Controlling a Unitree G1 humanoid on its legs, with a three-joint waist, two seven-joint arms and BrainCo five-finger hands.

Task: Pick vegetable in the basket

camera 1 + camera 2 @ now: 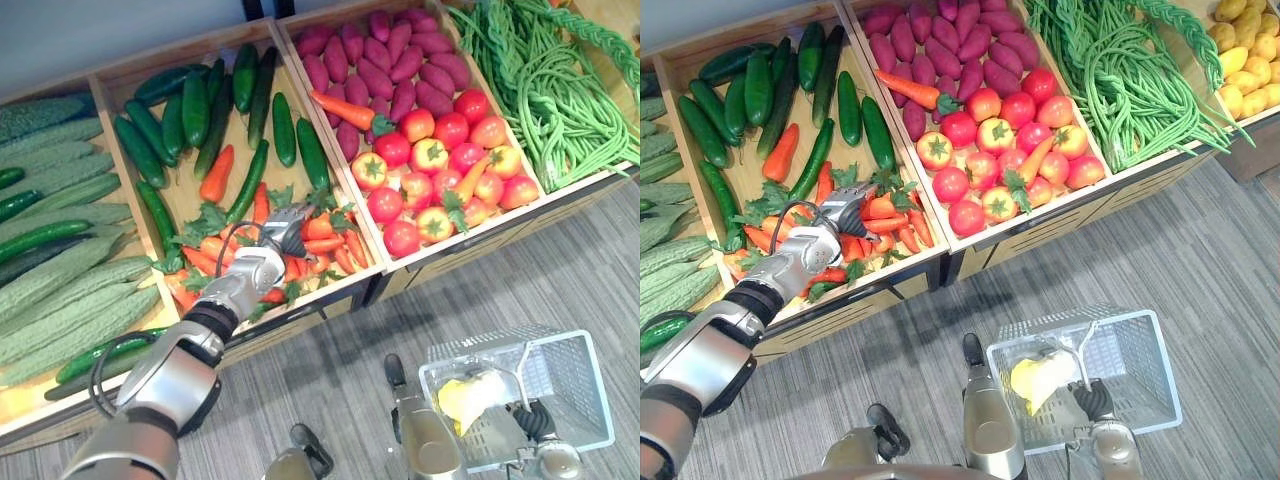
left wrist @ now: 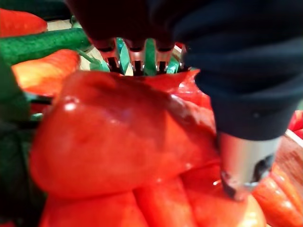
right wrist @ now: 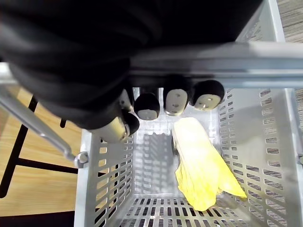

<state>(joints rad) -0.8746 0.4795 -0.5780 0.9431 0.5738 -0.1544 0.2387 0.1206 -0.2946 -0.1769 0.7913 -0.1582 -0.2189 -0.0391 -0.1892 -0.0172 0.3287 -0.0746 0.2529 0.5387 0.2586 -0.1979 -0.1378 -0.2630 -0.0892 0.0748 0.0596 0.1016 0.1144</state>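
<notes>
My left hand (image 1: 258, 268) reaches into the pile of leafy carrots (image 1: 328, 236) at the front of the middle crate. In the left wrist view its fingers (image 2: 136, 57) curl over the far side of one orange carrot (image 2: 118, 137) and the thumb (image 2: 242, 163) presses on the near side. Low at the right, my right hand (image 1: 1095, 400) holds a grey plastic basket (image 1: 592, 400) over the floor, fingers (image 3: 175, 100) wrapped round its handle (image 3: 213, 59). Inside the basket lies a yellow leafy vegetable (image 3: 201, 172).
The wooden display holds bitter gourds (image 1: 60, 290), cucumbers (image 1: 195, 105), purple sweet potatoes (image 1: 400, 60), tomatoes (image 1: 440, 165), long green beans (image 1: 560, 90) and yellow produce (image 1: 1245, 45). Grey carpet floor (image 1: 330, 370) lies between the stand and the basket.
</notes>
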